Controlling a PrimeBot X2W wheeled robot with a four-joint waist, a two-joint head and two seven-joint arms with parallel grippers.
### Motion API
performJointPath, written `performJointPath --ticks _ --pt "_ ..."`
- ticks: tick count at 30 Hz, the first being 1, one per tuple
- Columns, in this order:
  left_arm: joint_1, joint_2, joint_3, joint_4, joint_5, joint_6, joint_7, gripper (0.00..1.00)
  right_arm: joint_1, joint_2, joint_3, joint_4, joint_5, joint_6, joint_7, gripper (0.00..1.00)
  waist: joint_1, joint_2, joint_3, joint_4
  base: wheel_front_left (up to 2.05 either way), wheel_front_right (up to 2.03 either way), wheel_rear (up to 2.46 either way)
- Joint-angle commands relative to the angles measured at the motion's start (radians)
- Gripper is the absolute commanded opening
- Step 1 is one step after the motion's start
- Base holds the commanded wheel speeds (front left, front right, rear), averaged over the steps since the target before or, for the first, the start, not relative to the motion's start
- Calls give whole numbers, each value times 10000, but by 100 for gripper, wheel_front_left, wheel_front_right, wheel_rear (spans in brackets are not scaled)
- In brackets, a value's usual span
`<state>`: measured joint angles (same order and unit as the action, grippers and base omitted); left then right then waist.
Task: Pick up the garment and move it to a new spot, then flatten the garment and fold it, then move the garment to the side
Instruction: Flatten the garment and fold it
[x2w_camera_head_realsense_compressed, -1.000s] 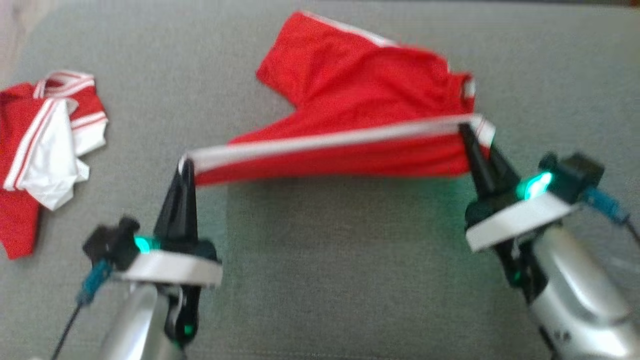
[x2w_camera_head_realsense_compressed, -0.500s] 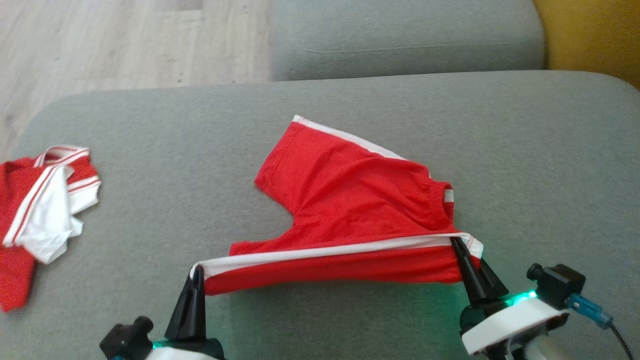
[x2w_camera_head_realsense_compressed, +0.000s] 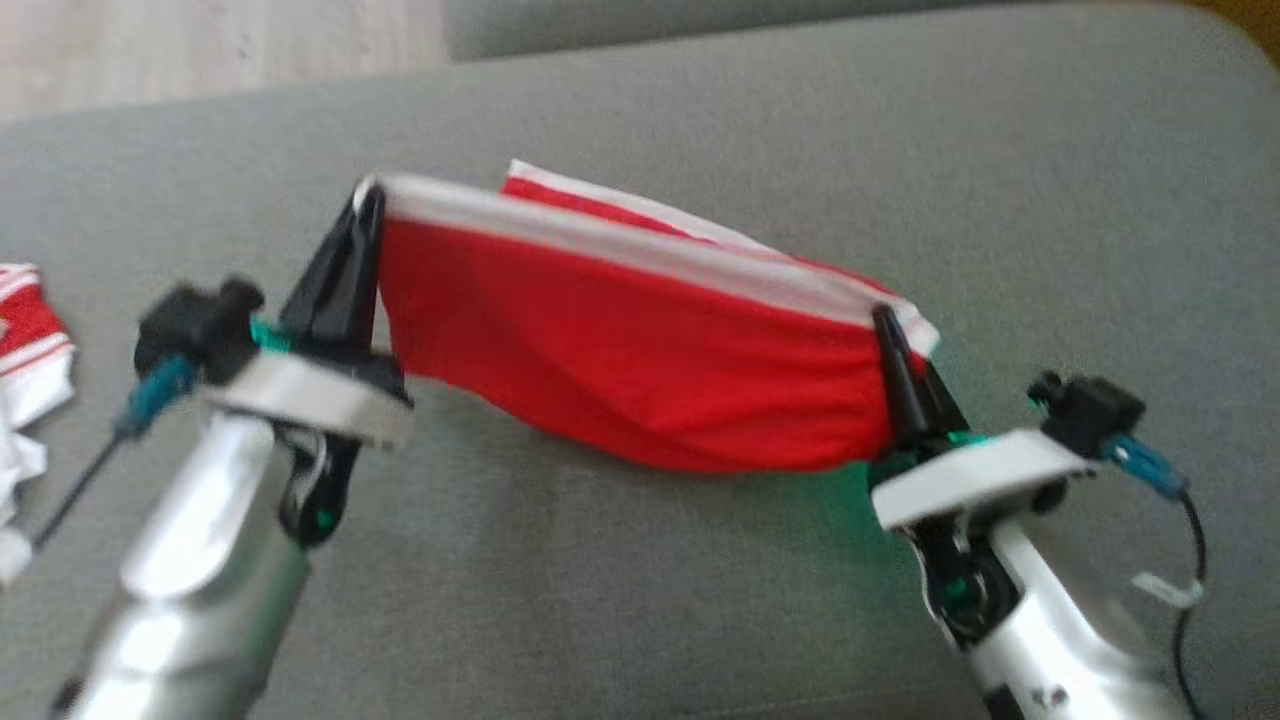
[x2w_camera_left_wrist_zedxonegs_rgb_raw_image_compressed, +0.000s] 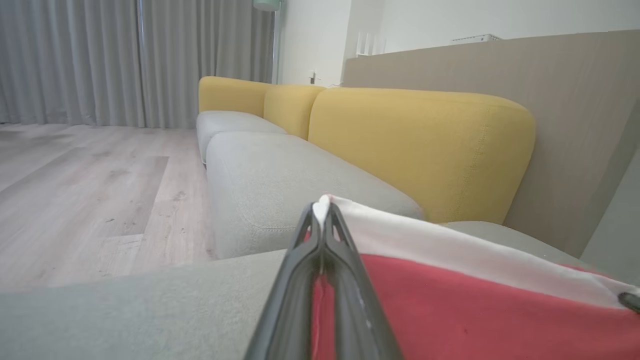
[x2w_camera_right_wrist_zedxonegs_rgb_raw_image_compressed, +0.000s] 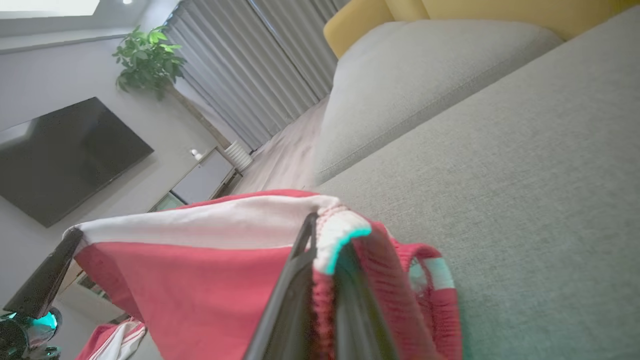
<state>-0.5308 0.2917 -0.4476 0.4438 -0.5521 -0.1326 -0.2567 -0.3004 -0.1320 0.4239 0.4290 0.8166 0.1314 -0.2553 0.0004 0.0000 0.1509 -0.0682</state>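
Note:
The garment (x2w_camera_head_realsense_compressed: 640, 360) is red with a white stripe along its edge and lies on the grey sofa cushion (x2w_camera_head_realsense_compressed: 1050, 200). Its striped edge is lifted and stretched taut between both grippers, and the cloth hangs down from it toward me. My left gripper (x2w_camera_head_realsense_compressed: 368, 195) is shut on the stripe's left end. My right gripper (x2w_camera_head_realsense_compressed: 882, 318) is shut on the right end, near the waistband. The left wrist view has my left gripper (x2w_camera_left_wrist_zedxonegs_rgb_raw_image_compressed: 322, 210) pinching the garment (x2w_camera_left_wrist_zedxonegs_rgb_raw_image_compressed: 450, 310). In the right wrist view, my right gripper (x2w_camera_right_wrist_zedxonegs_rgb_raw_image_compressed: 320, 225) bites the garment (x2w_camera_right_wrist_zedxonegs_rgb_raw_image_compressed: 200, 280), with the left gripper (x2w_camera_right_wrist_zedxonegs_rgb_raw_image_compressed: 70, 237) at the far corner.
A second red and white garment (x2w_camera_head_realsense_compressed: 25, 340) lies crumpled at the cushion's left edge. Wooden floor (x2w_camera_head_realsense_compressed: 200, 50) lies beyond the far left edge, and another grey cushion (x2w_camera_left_wrist_zedxonegs_rgb_raw_image_compressed: 280, 175) with yellow backrests (x2w_camera_left_wrist_zedxonegs_rgb_raw_image_compressed: 415, 145) runs on behind. A wall television (x2w_camera_right_wrist_zedxonegs_rgb_raw_image_compressed: 60, 155) shows in the right wrist view.
My left gripper has raised its end of the striped edge, and both grippers have carried the edge away from me, over the part still lying flat. The head camera has also shifted, so the whole view has moved.

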Motion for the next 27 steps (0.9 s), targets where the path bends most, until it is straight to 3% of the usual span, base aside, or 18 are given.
performJointPath --ticks 1,8,17,27 --pt "-770 412 -65 203 -329 20 -51 0 -458 198 228 74 264 -7 -64 0 -4 0 597 -432 0 0 0" --pt "-2682 900 -2097 1811 -1818 20 -5 0 -1643 682 563 1264 1390 -7 -64 0 -4 0 1339 -969 0 0 0" --pt "-4253 1697 -4010 2476 -3296 19 -19 0 -2387 810 582 1127 1791 -7 -64 0 -4 0 2162 -1473 0 0 0" --pt "-5351 1780 -4880 3319 -4066 19 -43 0 -2754 816 921 893 2012 -7 -65 0 -4 0 2696 -1713 0 0 0"
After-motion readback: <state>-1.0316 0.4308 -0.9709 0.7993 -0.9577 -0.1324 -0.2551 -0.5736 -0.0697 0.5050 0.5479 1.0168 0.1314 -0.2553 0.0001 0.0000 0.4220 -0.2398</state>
